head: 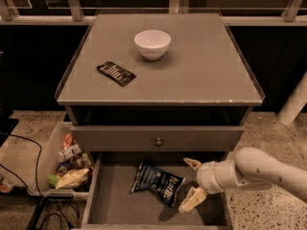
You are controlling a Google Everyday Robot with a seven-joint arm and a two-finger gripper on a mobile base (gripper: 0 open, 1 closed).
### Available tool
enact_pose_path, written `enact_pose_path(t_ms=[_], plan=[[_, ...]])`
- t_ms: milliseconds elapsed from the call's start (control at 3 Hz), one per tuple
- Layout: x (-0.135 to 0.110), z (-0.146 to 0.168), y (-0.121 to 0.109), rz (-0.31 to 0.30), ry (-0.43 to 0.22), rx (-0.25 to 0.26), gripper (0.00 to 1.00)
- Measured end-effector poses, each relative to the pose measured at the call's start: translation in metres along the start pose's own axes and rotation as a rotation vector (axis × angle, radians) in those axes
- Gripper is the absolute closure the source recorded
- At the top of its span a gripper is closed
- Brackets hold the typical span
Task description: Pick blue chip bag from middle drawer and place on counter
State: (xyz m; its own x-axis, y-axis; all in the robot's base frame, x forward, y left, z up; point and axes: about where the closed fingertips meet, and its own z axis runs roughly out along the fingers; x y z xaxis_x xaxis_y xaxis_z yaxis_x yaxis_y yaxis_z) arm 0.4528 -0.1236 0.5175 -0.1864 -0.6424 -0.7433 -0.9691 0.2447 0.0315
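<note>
Two pale fingers (pixel 193 201) spread wide with nothing between them: the gripper (pixel 191 182) hangs low in the middle drawer (pixel 112 207), just right of the blue chip bag (pixel 157 182) lying crumpled on its floor. Above sits the knobbed drawer front (pixel 158 139). Farther back, the counter (pixel 201 75) carries a black packet (pixel 116 73) and a white bowl (pixel 152 43).

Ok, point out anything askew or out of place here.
The chip bag lies crumpled and slanted in the drawer, with the open gripper at its right edge. The black packet sits skewed on the counter. Nothing looks spilled or damaged.
</note>
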Motion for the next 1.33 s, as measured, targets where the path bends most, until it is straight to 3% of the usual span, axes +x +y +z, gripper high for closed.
enact_pose_path(t_ms=[333, 667, 1000, 1333], plan=[[0.024, 0.039, -0.007, 0.034, -0.008, 0.031, 0.0], [0.024, 0.039, -0.007, 0.034, -0.008, 0.031, 0.0], [0.025, 0.055, -0.013, 0.044, -0.004, 0.063, 0.0], [0.031, 0.084, -0.029, 0.078, 0.001, 0.13, 0.0]])
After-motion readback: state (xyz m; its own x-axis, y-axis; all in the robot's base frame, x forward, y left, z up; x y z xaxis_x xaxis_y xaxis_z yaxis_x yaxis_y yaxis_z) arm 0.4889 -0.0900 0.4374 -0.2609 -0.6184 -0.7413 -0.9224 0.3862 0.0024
